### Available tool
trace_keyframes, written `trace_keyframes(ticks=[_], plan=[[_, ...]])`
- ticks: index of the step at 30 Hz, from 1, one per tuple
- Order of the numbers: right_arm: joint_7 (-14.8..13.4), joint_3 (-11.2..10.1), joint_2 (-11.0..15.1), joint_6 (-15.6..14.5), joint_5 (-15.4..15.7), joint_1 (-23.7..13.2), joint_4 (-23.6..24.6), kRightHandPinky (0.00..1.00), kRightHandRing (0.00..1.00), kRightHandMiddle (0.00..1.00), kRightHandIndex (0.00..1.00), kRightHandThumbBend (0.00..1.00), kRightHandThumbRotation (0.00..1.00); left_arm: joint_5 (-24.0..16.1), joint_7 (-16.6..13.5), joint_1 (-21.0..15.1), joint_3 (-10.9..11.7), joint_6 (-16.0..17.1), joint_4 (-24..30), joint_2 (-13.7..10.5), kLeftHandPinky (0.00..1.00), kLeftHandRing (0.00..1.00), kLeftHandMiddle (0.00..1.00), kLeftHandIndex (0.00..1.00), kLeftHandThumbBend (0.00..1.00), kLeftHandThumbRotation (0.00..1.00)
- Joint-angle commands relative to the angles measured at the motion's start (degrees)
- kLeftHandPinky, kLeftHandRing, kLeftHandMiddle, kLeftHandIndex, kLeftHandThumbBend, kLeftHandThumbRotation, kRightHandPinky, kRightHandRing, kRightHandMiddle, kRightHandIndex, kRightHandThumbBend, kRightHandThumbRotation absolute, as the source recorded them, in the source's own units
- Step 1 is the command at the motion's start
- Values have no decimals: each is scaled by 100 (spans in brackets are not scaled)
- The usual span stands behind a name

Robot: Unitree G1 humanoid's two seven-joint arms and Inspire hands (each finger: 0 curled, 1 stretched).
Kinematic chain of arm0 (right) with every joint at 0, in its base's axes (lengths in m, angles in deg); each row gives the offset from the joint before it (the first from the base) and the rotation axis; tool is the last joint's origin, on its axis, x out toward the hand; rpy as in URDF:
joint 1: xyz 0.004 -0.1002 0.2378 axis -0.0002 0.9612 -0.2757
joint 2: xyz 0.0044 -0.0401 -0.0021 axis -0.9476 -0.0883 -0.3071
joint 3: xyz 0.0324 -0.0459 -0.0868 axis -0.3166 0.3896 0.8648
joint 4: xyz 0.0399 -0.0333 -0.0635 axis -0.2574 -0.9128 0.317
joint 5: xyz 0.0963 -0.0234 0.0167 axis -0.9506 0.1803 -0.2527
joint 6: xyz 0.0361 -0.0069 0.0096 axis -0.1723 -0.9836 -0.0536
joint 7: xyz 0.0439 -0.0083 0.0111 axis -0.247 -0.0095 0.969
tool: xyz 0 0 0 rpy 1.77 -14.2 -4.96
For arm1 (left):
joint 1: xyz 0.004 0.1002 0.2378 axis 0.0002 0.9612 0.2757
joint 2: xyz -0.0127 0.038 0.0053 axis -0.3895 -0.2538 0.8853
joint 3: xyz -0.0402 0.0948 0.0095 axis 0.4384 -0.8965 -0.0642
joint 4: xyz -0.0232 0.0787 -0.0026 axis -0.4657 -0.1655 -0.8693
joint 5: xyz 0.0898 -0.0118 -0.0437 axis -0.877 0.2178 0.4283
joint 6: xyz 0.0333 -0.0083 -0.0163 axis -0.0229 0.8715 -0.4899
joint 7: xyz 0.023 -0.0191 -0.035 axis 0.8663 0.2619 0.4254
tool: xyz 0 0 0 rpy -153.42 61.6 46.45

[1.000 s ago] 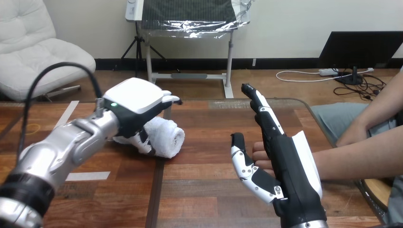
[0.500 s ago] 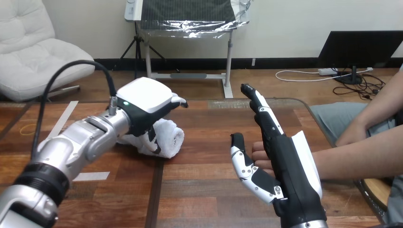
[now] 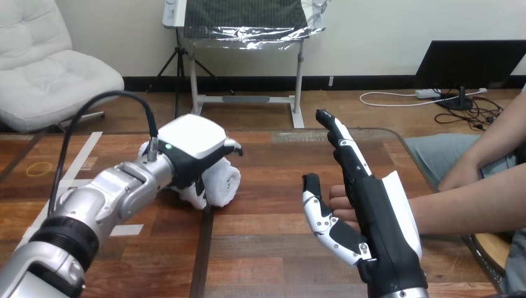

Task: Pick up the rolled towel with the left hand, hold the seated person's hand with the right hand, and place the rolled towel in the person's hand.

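1. While your left hand (image 3: 189, 141) slid a little further over the towel (image 3: 222, 181) in the last second, its thumb pointed down at the towel's near side and its fingers reached out over the top. The hand was not yet closed round the towel.
2. The towel lay on the surface (image 3: 260, 248), left of centre and well apart from the person's hand (image 3: 342, 203). You could see no gap under it, so I judged it not yet gripped or lifted.
3. Your left forearm (image 3: 118, 189) had swung in with the hand and covered more of the towel than a second before. Only the towel's right end showed clear.
4. Your right hand (image 3: 372, 217) had not moved. It stood upright with fingers straight and thumb spread, wide and holding nothing.
5. The person's hand lay just behind that palm, its fingertips showing between the thumb and the palm. I could not tell whether the two touched, and nothing was curled round the person's hand.
6. By my reading, the pick-up was still under way, while the hold and the hand-over were both still ahead of you.
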Motion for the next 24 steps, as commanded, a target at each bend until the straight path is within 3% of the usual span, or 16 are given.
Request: trace_keyframes(ticks=[1, 13, 24], plan=[[11, -130, -88, 13, 5, -132, 270, 99, 100, 100, 95, 0, 0, 43, -122, -475, -46, -115, -155, 77, 83, 84, 87, 85, 84, 14], [62, -185, -67, 8, -31, -87, 316, 99, 100, 100, 95, 0, 0, 132, 47, -455, -125, -54, -293, 103, 83, 84, 87, 85, 85, 17], [138, -239, -50, 15, -23, -83, 323, 99, 100, 100, 95, 0, 0, 178, 513, -417, -139, -147, -171, 74, 86, 86, 89, 87, 85, 21]])
